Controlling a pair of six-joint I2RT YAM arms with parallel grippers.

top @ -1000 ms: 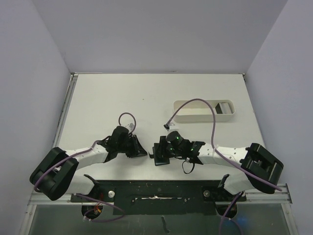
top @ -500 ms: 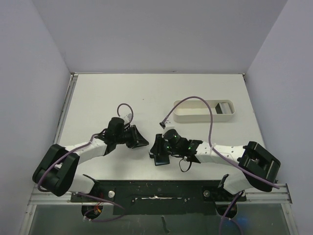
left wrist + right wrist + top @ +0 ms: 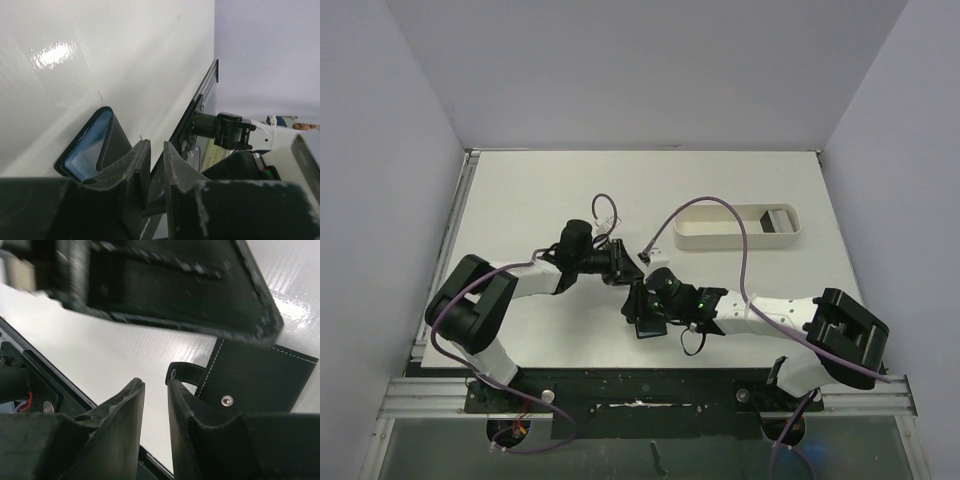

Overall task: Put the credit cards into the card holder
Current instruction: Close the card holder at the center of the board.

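- The long white oval plastic tray (image 3: 712, 241) holds a grey flat rectangular card (image 3: 780, 220) at its right end.
- The small black stitched folding card holder (image 3: 255, 380) sits part open on the white table (image 3: 540, 200) between both grippers.
- Right gripper (image 3: 155, 382): jaws a narrow slot apart with nothing between them; the snap tab (image 3: 182, 371) is beside one tip.
- Left gripper (image 3: 156, 145): narrow slot with a dark flat piece in it; I cannot tell if it is gripped.

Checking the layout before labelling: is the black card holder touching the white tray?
Apart. The top view shows the card holder near the arms and the white tray farther back, with a stretch of table between them.
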